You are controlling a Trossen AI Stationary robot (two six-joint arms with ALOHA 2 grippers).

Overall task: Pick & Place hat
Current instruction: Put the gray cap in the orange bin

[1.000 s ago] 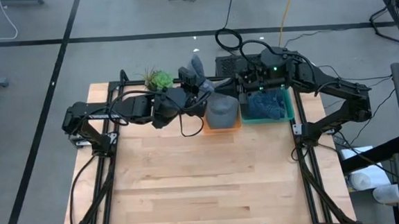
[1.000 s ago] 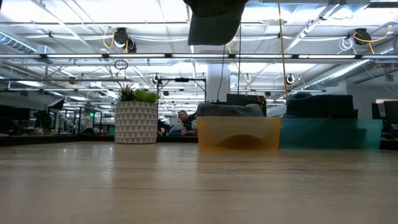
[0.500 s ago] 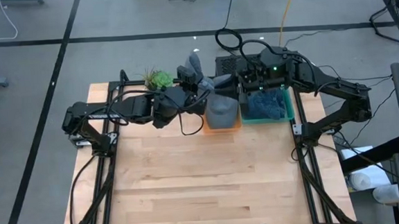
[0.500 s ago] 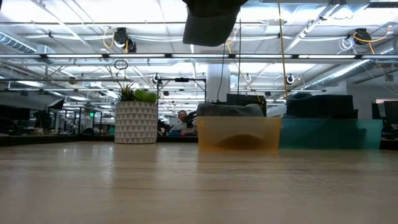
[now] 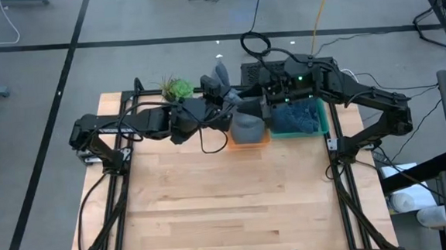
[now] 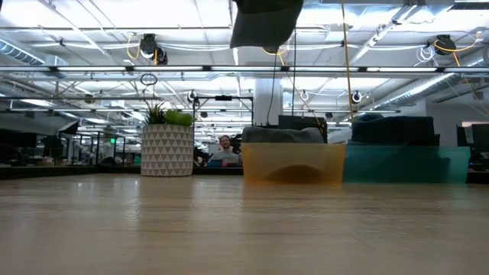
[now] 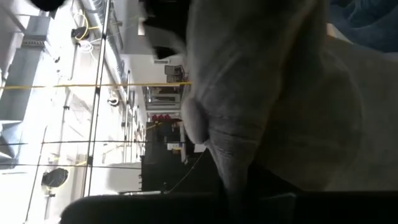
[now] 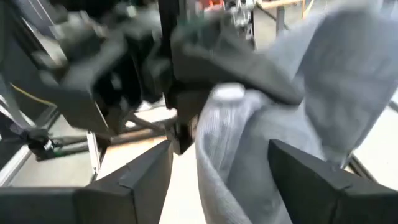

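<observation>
Now the right claw (image 5: 262, 101) has spread its fingers and shifted toward the grey hat (image 5: 222, 77), which hangs above the orange bin (image 5: 249, 141) at the surface's far edge. The left claw (image 5: 220, 103) stays pinched on the hat's fabric. Likely a release on the right side: the left arm alone carries it.

- A wooden bench (image 5: 228, 202) with a bare butcher-block top, dark metal frame rails along its sides.
- A potted green plant (image 5: 177, 88) near the bench's 11 o'clock edge; in the low view its pot (image 6: 166, 150) shows a white geometric pattern.
- A grey floor (image 5: 124, 22) with dark tape lines around the bench.
- A yellow cable (image 5: 320, 6) running off toward 12 o'clock.
- A person (image 6: 225, 150) sits far behind, in the room.
</observation>
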